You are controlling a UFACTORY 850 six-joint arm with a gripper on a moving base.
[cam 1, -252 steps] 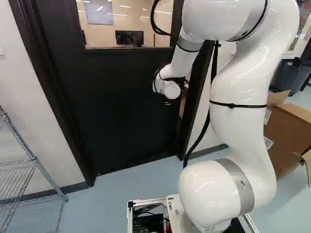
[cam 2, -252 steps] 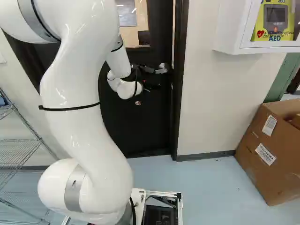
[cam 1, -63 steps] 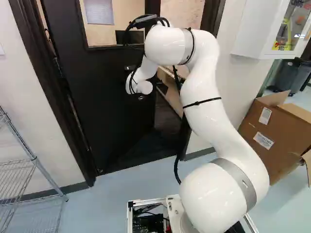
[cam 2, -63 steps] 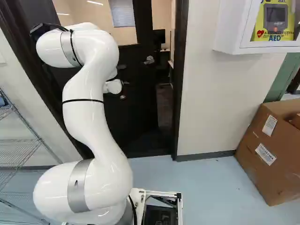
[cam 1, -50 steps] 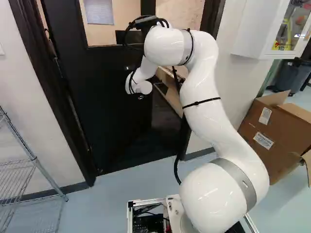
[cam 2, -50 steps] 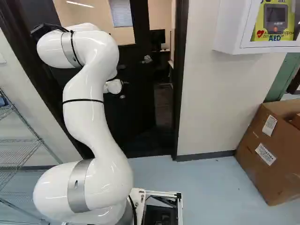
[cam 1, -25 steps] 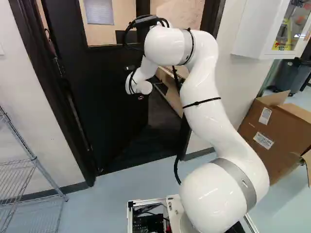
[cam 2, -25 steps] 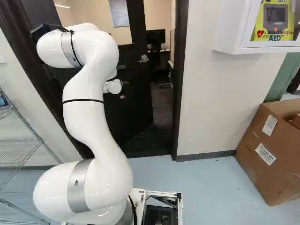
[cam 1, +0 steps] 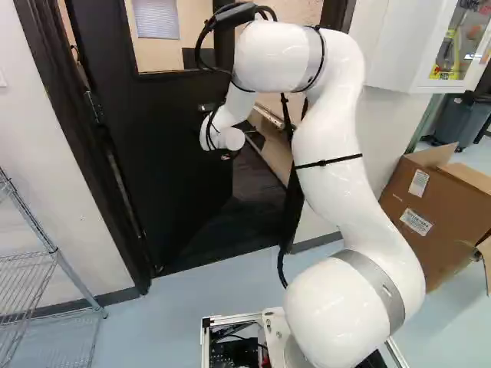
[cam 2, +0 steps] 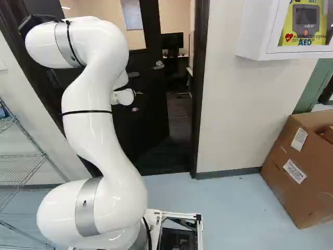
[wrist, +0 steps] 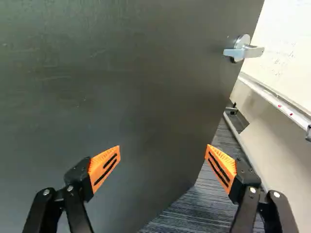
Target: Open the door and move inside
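The black door [cam 1: 173,165], hinged at the left, stands partly swung inward, with an open gap at its right side. Its silver lever handle shows in the right base view [cam 2: 158,65] and near the door's free edge in the wrist view [wrist: 241,48]. My arm's white wrist [cam 1: 226,139] is in front of the door, hiding the gripper's fingers in both base views. In the wrist view the gripper [wrist: 163,151] is open, its orange-padded fingers wide apart with nothing between them. The door's face lies ahead of it, the handle well off to one side.
The door frame's right post [cam 2: 199,104] stands beside the gap. Through it show a dark floor [cam 1: 257,188], a monitor [cam 2: 173,40] and a whiteboard ledge [wrist: 277,99]. A wire shelf [cam 1: 46,253] is at the left, a cardboard box [cam 2: 299,161] and a white AED cabinet [cam 2: 255,31] at the right.
Since five seconds ago the door has swung from nearly closed to partly open, and my wrist has moved left, off the handle. Just now the arm's elbow has risen and drawn back. The base has stayed still.
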